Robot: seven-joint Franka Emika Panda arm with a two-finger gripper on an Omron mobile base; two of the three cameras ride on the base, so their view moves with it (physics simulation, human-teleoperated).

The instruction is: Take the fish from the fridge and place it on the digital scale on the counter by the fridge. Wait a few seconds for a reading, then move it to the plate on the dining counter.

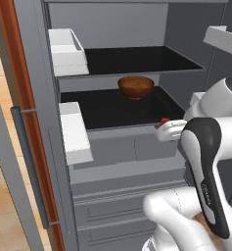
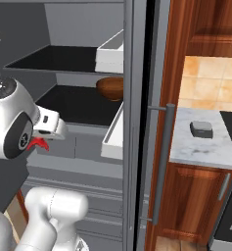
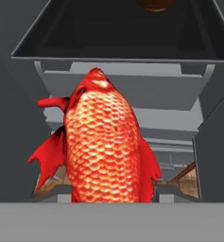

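The gripper point(image 2: 43, 138) is pinching the red-orange fish point(image 3: 104, 142), carrying it just in front of the fridge's point(image 1: 137, 147) lower shelf. It is looking light, stiff and slick-scaled; gripping across its thick midbody seems safest.

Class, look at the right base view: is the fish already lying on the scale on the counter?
No: the scale has a bare top, and the fish is at the gripper.

The red-orange fish point(image 3: 103, 146) stands close in front, scales plain, fins spread left and right. Beyond it lie grey fridge drawers point(image 3: 127, 101), a dark shelf point(image 3: 118, 33) above them, and a brown bowl point(image 3: 155, 4) far back.
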